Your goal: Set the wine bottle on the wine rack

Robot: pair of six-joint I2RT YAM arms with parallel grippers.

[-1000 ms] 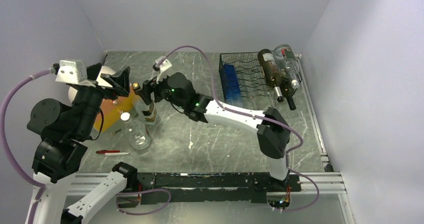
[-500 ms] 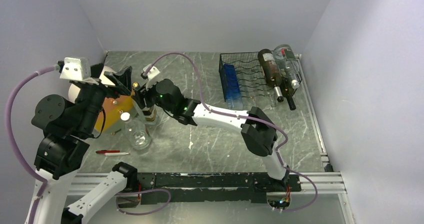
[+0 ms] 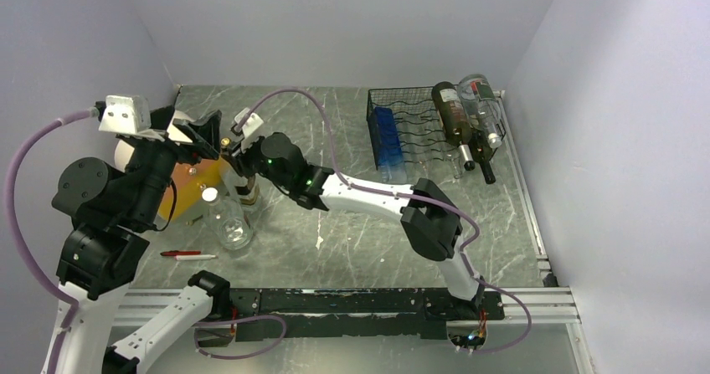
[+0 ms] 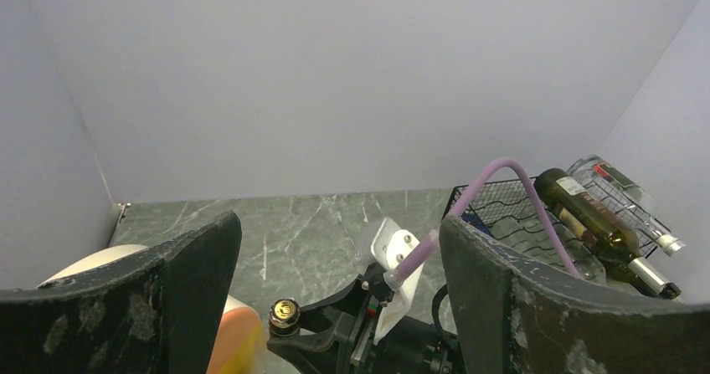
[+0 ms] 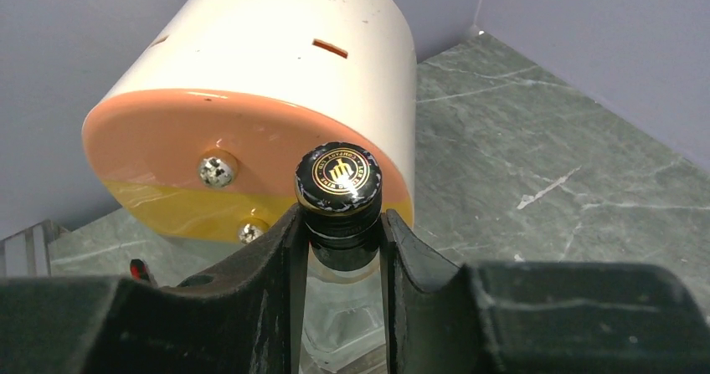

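The wine bottle (image 3: pixel 245 188) stands upright at the table's left, clear glass with a black and gold cap (image 5: pixel 337 177). My right gripper (image 5: pixel 339 223) is shut on its neck just under the cap, one finger pressed to each side. In the top view, the right gripper (image 3: pixel 237 161) reaches in from the right. My left gripper (image 3: pixel 197 133) hangs open above and to the left of the bottle; the cap (image 4: pixel 285 315) shows low between its fingers (image 4: pixel 192 290). The black wire wine rack (image 3: pixel 419 135) stands at the far right.
A cream and orange cylinder (image 3: pixel 188 177) lies just left of the bottle. A clear glass jar (image 3: pixel 228 223) stands in front of it, and a red and white pen (image 3: pixel 188 255) lies nearer the edge. Dark and clear bottles (image 3: pixel 459 123) rest on the rack, a blue one (image 3: pixel 389 140) inside it.
My right arm has reached further left and its jaws have closed on the bottle's neck. The left gripper has shifted slightly and stays open.
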